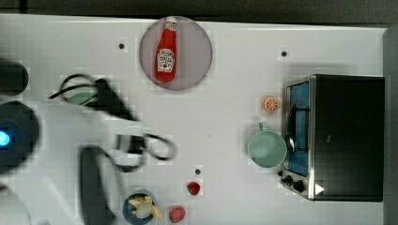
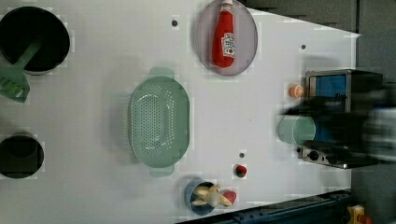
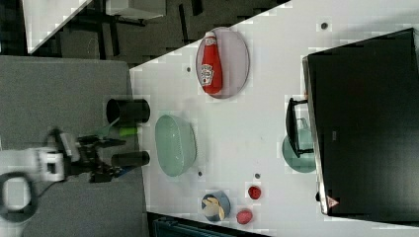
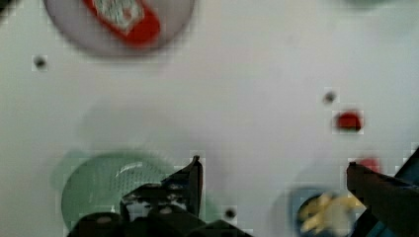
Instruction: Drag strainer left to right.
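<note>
The strainer is a pale mint-green oval perforated basket, standing on the white table left of centre in the left view. In the right view, the strainer lies near the table's left edge. My gripper hovers high above and off to the right view's left of it, apart from it. In the wrist view the gripper is open, its two dark fingers wide apart with nothing between them, and the strainer lies below beside one finger. In the top view my arm hides most of the strainer.
A teal cup stands against a toaster oven. A ketchup bottle lies on a grey plate. A blue bowl, red pieces and an orange slice sit nearby. A black pot and black cup stand at the left view's left.
</note>
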You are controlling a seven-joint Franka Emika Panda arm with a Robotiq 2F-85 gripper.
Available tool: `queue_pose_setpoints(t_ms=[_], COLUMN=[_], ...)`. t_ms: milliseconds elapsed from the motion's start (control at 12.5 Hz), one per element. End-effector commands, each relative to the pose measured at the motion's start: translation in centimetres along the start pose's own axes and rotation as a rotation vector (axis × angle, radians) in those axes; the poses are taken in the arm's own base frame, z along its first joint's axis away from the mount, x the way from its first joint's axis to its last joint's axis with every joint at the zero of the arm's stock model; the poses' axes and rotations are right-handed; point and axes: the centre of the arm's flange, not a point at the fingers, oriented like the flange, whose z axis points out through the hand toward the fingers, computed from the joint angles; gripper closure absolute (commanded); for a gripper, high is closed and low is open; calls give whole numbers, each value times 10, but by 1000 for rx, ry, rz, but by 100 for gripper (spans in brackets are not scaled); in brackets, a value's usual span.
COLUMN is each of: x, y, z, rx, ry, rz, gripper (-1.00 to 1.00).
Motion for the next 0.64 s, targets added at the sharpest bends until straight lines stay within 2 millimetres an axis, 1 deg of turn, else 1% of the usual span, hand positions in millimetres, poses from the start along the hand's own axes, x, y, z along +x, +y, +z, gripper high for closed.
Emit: queue_pose_setpoints(t_ms=[80, 240, 320, 480, 640], x=[-59, -86, -94, -100, -98], y=[-29, -57, -67, -83, -92], z=[45, 93, 117, 164, 213], rx=[-12, -6, -8, -15, -27], ry=[-11, -57, -83, -138, -182], rz=[290, 409, 462, 533, 549], gripper=[-100, -100, -100, -100, -100])
